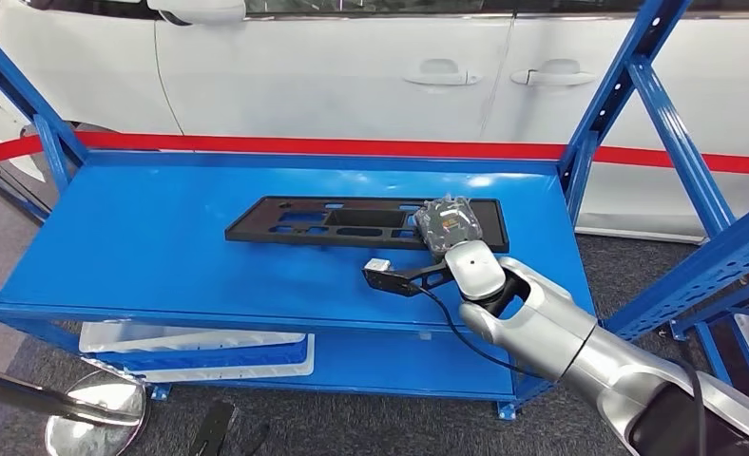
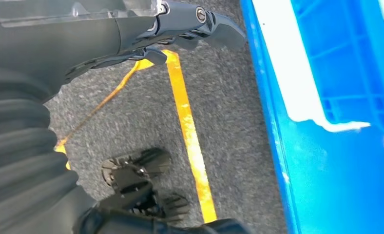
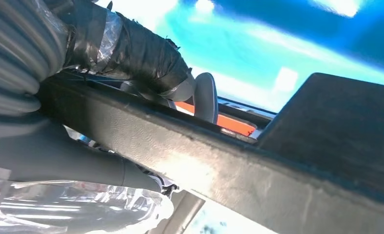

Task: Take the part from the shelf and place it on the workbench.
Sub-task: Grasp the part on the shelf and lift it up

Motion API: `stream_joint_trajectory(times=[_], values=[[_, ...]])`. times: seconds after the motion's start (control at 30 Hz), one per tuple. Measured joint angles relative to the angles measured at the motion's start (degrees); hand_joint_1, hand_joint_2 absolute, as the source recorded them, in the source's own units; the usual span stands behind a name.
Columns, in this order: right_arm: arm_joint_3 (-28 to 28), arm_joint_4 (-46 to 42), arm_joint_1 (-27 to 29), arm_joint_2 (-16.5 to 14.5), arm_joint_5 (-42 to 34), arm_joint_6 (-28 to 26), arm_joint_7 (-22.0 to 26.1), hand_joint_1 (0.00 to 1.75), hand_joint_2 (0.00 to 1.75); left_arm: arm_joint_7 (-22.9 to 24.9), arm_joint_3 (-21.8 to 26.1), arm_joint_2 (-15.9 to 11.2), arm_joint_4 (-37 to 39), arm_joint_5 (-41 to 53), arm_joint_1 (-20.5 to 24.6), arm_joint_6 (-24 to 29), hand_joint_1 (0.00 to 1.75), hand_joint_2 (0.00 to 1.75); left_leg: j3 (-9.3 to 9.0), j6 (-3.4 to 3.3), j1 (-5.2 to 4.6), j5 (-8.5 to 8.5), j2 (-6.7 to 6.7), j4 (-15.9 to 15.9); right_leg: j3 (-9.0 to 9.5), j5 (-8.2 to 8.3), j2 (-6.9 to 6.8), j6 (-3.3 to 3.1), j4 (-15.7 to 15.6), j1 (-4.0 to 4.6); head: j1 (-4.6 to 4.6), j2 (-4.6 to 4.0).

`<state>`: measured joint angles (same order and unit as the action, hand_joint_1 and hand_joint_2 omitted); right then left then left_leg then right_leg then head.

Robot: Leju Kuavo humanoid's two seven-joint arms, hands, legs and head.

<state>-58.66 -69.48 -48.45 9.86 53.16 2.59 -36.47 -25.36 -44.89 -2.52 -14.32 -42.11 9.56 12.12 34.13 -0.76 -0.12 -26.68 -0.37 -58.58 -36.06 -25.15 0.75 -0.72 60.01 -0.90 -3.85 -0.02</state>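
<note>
A long, flat black part (image 1: 352, 220) with several cut-outs is held just above the top deck of the blue shelf (image 1: 162, 247). My right hand (image 1: 449, 226) sits over the part's right end, its back toward the camera. In the right wrist view the part's edge (image 3: 258, 170) runs between the taped thumb (image 3: 141, 53) and the fingers below it, so the hand grips that end. My left hand (image 2: 131, 34) hangs over the grey carpet with its fingers stretched out and nothing in it.
Blue slanted uprights (image 1: 618, 95) frame the shelf's right side. A white and blue crate (image 1: 200, 347) sits on the lower deck. A white car (image 1: 352, 66) stands behind a red belt (image 1: 352, 147). A chrome stanchion base (image 1: 95, 418) is at the lower left. A yellow floor line (image 2: 190, 136) runs beside a blue bin (image 2: 346, 73).
</note>
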Motion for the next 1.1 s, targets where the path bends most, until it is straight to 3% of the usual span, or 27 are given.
stream_joint_trajectory(times=[0.07,0.13,0.23,0.27,0.33,0.37,0.43,0.47,0.6,0.67,0.73,0.77,0.8,0.83,0.93,1.0,1.1], values=[[0.2,-0.7,0.0,0.0,0.1,0.0,0.0,1.75,1.75,0.0,0.0,0.0,0.0,0.0,-0.1,0.1,0.0,1.75,-0.12,-0.44,0.16,0.32,0.08,0.6,-0.04,0.01,0.01,0.64,-0.2,-0.04,0.04,0.0],[0.5,-1.4,0.0,0.3,0.1,-0.1,0.0,1.75,1.75,0.0,0.0,0.0,0.0,-0.1,-0.1,0.1,0.0,1.75,-0.5,-1.07,0.47,0.75,0.25,1.4,-1.14,-1.77,-0.1,1.14,2.3,0.03,0.14,0.01],[0.8,-2.0,0.1,0.5,0.2,-0.1,0.0,1.75,1.75,0.0,0.0,-0.1,0.0,-0.1,0.0,0.1,0.0,1.75,-0.63,-1.51,0.51,0.81,0.35,1.5,-5.99,-6.52,-0.24,1.34,12.8,0.04,0.31,0.01],[0.8,-2.2,0.3,0.6,0.6,-0.3,0.0,1.75,1.75,0.1,0.0,-0.1,0.0,-0.1,0.0,0.1,0.0,1.75,-0.63,-1.53,0.49,0.75,0.33,1.4,-7.07,-6.85,-0.26,1.33,14.9,0.03,0.31,0.0],[0.9,-2.8,0.6,0.7,1.8,-1.0,-0.1,1.75,1.75,0.3,0.0,0.0,0.0,-0.3,-0.1,0.4,0.0,1.75,-0.68,-1.49,0.49,0.49,0.21,1.1,-6.28,-4.47,-0.28,1.18,12.9,0.03,0.32,-0.01],[1.0,-3.3,0.6,0.8,2.7,-1.5,-0.1,1.75,1.75,0.5,0.0,0.0,0.0,-0.3,-0.1,0.6,0.0,1.75,-0.69,-1.37,0.49,0.25,0.14,0.8,-4.57,-2.4,-0.3,1.04,9.3,0.03,0.33,0.0],[1.4,-4.4,0.4,1.0,4.5,-2.4,-0.3,1.75,1.75,0.9,0.1,0.1,0.0,-0.4,-0.1,1.2,0.0,1.75,-0.37,-0.92,0.31,-0.28,0.04,0.0,-1.54,-0.32,-0.29,0.71,3.2,0.14,0.29,0.01],[1.6,-5.2,0.3,1.0,5.6,-2.9,-0.4,1.75,1.75,1.1,0.1,0.1,0.0,-0.4,-0.1,1.5,0.0,1.75,-0.12,-0.65,0.21,-0.45,0.03,-0.3,-0.81,-0.08,-0.24,0.56,1.5,0.22,0.26,0.01],[2.5,-8.4,0.1,1.4,10.9,-4.6,-0.7,1.75,1.75,1.6,0.4,0.1,0.0,-0.8,-0.2,2.6,0.0,1.75,0.53,0.24,0.2,-1.1,0.08,-1.1,-0.7,-0.21,-0.07,-0.3,0.8,0.15,0.25,-0.01],[3.0,-10.1,0.1,1.4,13.9,-6.1,-0.6,1.75,1.75,1.8,0.4,0.1,0.0,-1.0,-0.2,3.2,0.0,1.75,2.34,0.81,0.34,-3.68,0.14,-5.3,-0.55,-0.12,-0.09,-0.76,0.5,-0.06,0.01,-0.01],[3.5,-11.8,0.2,1.4,16.2,-7.8,-0.4,1.75,1.75,2.1,0.4,0.2,0.0,-1.0,-0.1,3.7,0.0,1.75,5.72,1.24,0.48,-6.95,0.15,-12.6,-0.53,-0.19,-0.08,-1.04,0.5,0.02,-0.2,0.0],[3.7,-12.6,0.2,1.4,17.1,-8.4,-0.3,1.75,1.75,2.2,0.5,0.3,0.0,-1.0,-0.2,3.9,0.0,1.75,7.12,1.33,0.53,-7.63,0.15,-15.3,-0.48,-0.24,-0.07,-1.11,0.6,0.09,-0.19,0.0],[3.8,-13.5,0.4,1.4,17.9,-8.8,-0.1,1.75,1.75,2.4,0.5,0.3,0.0,-1.0,-0.2,4.1,0.0,1.75,7.68,1.29,0.53,-7.23,0.15,-16.2,-0.4,-0.3,-0.05,-1.17,0.6,0.17,-0.19,0.01],[4.0,-14.3,0.6,1.4,18.7,-9.1,0.1,1.75,1.75,2.5,0.5,0.3,0.0,-1.0,-0.2,4.2,0.0,1.75,7.2,1.12,0.52,-5.74,0.15,-14.8,-0.27,-0.36,-0.02,-1.2,0.6,0.25,-0.19,0.01],[4.5,-17.1,0.9,1.4,20.7,-9.9,0.7,1.75,1.75,2.7,0.7,0.3,0.0,-1.0,0.0,4.3,0.0,1.75,2.37,-0.12,0.14,-0.17,0.12,-4.1,0.06,-0.51,0.09,-1.1,0.5,0.45,-0.13,-0.01],[4.9,-18.7,0.9,1.4,21.3,-10.4,0.9,1.75,1.75,2.7,1.0,0.4,0.0,-1.0,0.2,4.2,0.0,1.75,0.86,-0.77,-0.27,0.31,0.1,-0.7,-0.15,-0.4,0.1,-0.73,0.4,0.44,-0.17,-0.01],[5.4,-20.6,1.2,1.4,21.8,-10.6,1.1,1.75,1.75,2.7,1.3,0.6,0.0,-1.2,0.2,4.3,0.0,1.75,0.2,-1.17,-0.02,0.75,0.18,0.8,-0.22,-0.57,0.05,0.18,0.4,0.6,-0.22,0.0]])
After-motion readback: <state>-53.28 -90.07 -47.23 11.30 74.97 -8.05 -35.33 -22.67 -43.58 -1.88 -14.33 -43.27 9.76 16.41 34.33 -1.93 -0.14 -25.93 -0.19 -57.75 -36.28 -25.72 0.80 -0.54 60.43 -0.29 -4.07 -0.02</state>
